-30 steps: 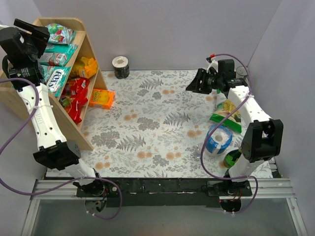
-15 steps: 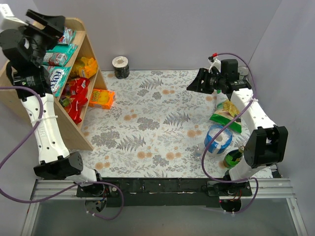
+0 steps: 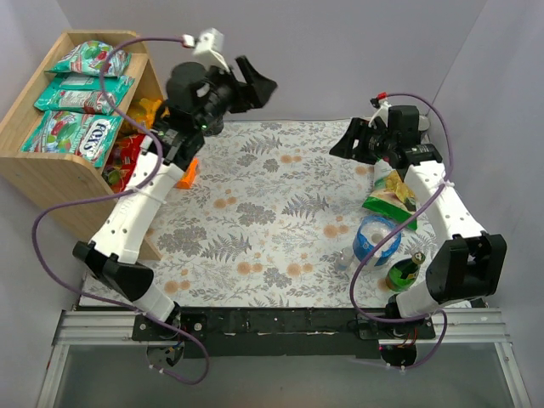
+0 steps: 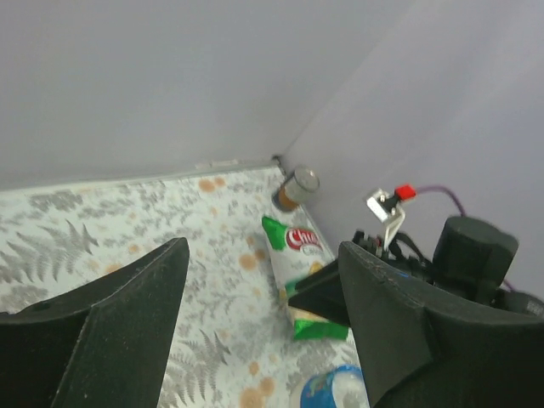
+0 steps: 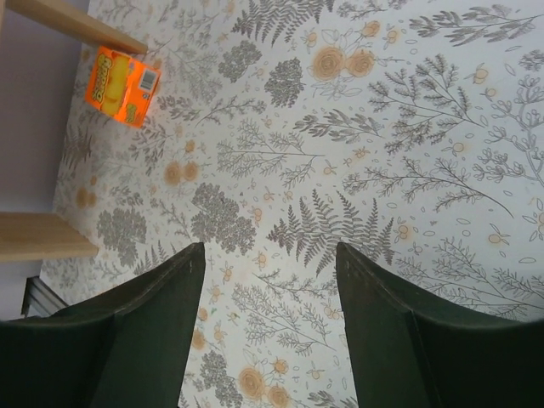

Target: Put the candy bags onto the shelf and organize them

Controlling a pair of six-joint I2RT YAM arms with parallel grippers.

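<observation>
Top external view: both tools released and empty, candy bags (image 3: 85, 92) on the shelf (image 3: 51, 170)

The left tool (image 3: 262, 83) hangs in the air with its fingers spread and nothing between them. The shelf stands well off to its left, with teal bags (image 3: 72, 132) on the upper tiers and red bags (image 3: 127, 157) lower down. An orange packet (image 3: 189, 172) lies on the surface (image 3: 255, 221) just beside the shelf, below the left tool and partly hidden by that arm. The right tool (image 3: 342, 140) is likewise spread and empty above the surface, and in its wrist view the orange packet is well apart from it. A snack bag (image 3: 389, 200), a blue roll (image 3: 376, 240) and a bottle (image 3: 406, 270) sit below the right tool, beside its arm
</observation>
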